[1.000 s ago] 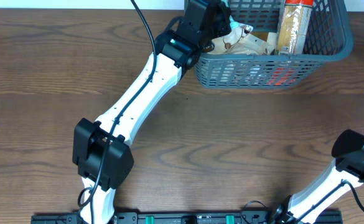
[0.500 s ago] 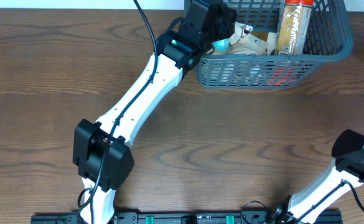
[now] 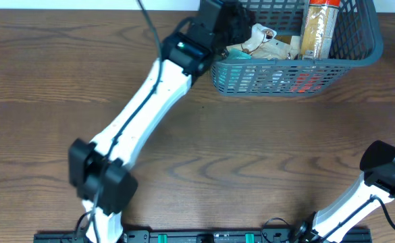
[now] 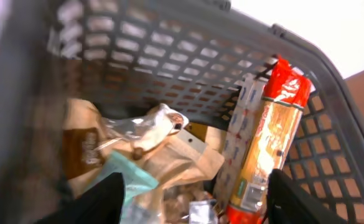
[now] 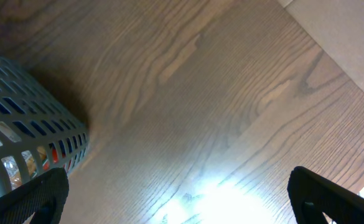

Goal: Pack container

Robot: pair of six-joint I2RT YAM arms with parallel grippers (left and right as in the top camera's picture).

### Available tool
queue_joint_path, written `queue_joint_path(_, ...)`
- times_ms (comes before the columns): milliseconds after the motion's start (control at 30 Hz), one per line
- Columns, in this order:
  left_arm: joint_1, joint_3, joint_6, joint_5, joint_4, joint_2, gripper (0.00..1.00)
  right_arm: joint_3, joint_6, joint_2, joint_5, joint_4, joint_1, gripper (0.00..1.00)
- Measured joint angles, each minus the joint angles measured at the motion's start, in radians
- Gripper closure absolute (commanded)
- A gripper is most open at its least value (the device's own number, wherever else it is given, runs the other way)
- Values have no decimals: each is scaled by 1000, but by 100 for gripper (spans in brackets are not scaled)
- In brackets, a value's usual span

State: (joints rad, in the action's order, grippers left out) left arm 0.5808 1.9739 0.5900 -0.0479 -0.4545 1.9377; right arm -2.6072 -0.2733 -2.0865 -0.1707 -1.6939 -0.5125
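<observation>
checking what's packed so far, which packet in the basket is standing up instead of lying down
The long packet with red ends, propped against the container's wall; the tan bags and teal packet lie in a heap.

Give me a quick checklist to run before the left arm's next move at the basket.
1. Left gripper open, nothing between its fingers: ok.
2. Teal packet free of the left gripper: cannot tell, it lies right beside one finger.
3. Spaghetti pack inside the container, leaning along its wall: ok.
4. Container upright on the table: ok.
5. Right gripper open and empty, over the table beside the container's corner: ok.
</observation>
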Motion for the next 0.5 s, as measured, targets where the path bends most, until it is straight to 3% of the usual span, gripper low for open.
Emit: queue_joint_path(500,-22,18,-187,248,-584,-740,33,0,0,0,0,0,0,1)
